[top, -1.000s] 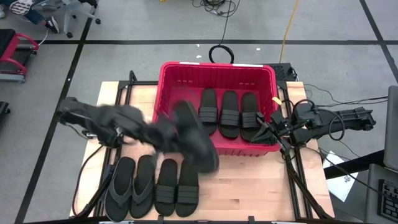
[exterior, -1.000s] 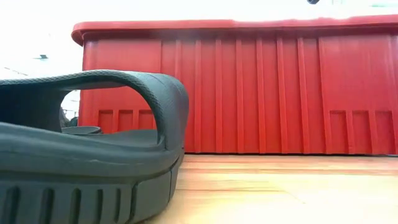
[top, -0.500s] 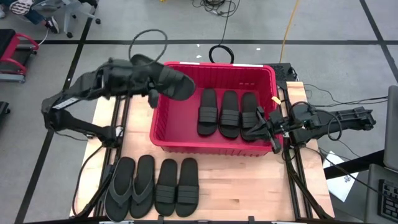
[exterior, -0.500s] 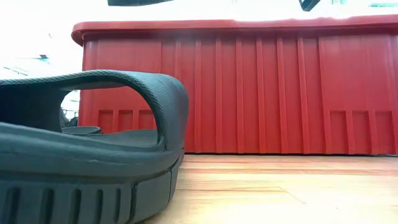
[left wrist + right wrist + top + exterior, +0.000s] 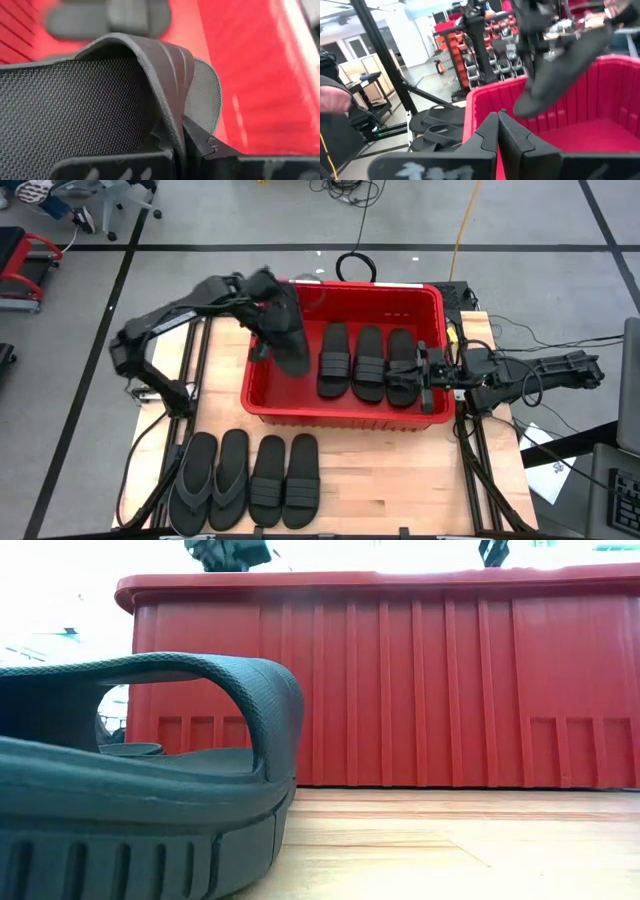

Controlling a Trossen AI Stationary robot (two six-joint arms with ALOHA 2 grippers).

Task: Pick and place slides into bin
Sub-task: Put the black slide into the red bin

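The red bin (image 5: 262, 385) stands at the table's far middle with three black slides (image 5: 369, 363) lying side by side on its floor. A further black slide (image 5: 290, 340) hangs tilted over the bin's left part, and my left gripper (image 5: 270, 310) is shut on it. It also shows in the right wrist view as the dark slide (image 5: 560, 75). My right gripper (image 5: 422, 370) is shut, with nothing in it, at the bin's right wall. On the table's near left lie a slide pair (image 5: 285, 480) and a thong flip-flop pair (image 5: 210, 480). My left gripper pinches the slide's ribbed band (image 5: 172, 112) at its edge, one finger (image 5: 160, 145) under the band on the footbed side and one finger (image 5: 200, 142) outside it. The fingers slant down from the bin's far left. The slide hangs tilted below them, clear of the bin's floor.
The bin's tall red wall (image 5: 400, 690) fills the low view behind a slide (image 5: 150, 790) lying close to that camera. Cables (image 5: 355, 265) lie on the floor beyond the table. Bare wood (image 5: 400, 480) shows on the table's near right.
My left gripper has carried the slide up from the table in front of the bin, swung it round past the bin's far left corner, and brought it down over the bin's left part, tipping downward. My right gripper has turned from slanting toward the near edge to pointing straight left.
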